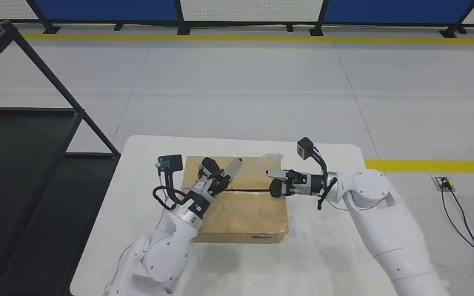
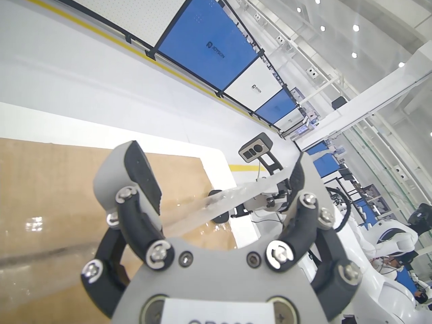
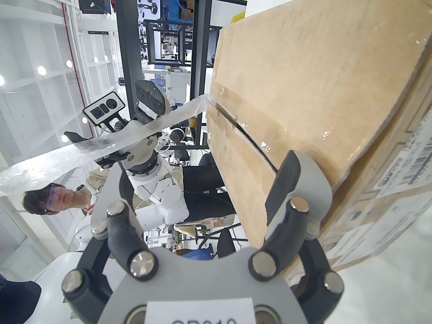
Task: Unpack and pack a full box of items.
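Right gripper (image 3: 200, 170) beside closed cardboard box (image 3: 303, 69)

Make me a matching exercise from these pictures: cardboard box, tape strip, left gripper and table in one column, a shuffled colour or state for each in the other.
1. cardboard box
2. tape strip
3. left gripper
4. table

A. white
B. open, above the box
C. brown, flaps down
D. clear, lifted off the seam

Pairs: 1-C, 2-D, 3-B, 4-A
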